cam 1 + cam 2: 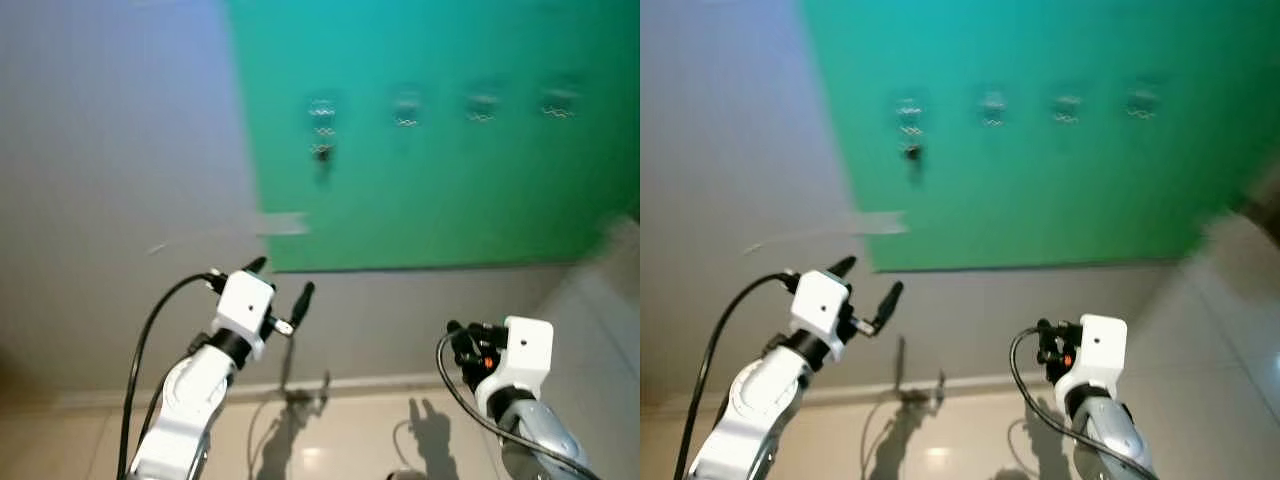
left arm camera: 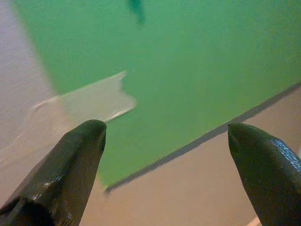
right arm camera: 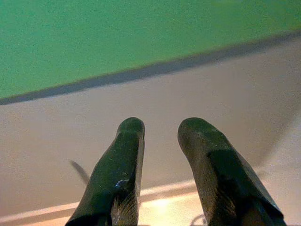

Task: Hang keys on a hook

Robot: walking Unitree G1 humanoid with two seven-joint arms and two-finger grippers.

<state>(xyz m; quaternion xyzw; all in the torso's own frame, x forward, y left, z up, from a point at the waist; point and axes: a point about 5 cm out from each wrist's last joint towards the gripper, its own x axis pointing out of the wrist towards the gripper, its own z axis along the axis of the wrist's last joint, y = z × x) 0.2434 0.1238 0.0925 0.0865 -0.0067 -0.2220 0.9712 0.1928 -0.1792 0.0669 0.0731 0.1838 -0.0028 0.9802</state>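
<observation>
A green panel [image 1: 430,200] on the wall carries a row of several small hooks. From the leftmost hook [image 1: 322,108] hangs a small dark bunch, seemingly the keys [image 1: 322,152]; it is blurred, and it shows again as a dark blur [image 2: 136,7] in the left wrist view. My left gripper [image 1: 283,277] is raised below and left of that hook, apart from it, open and empty, with its fingers [image 2: 70,160] spread wide. My right gripper [image 1: 460,342] is held low on the right, facing the wall under the panel. Its fingers [image 3: 120,165] are close together with nothing between them.
A strip of pale tape [image 1: 282,223] holds the panel's left edge to the grey wall [image 1: 120,150]. Three other hooks [image 1: 481,105] to the right look bare. A light baseboard [image 1: 360,382] meets a glossy floor [image 1: 350,440] below, where the arms cast shadows.
</observation>
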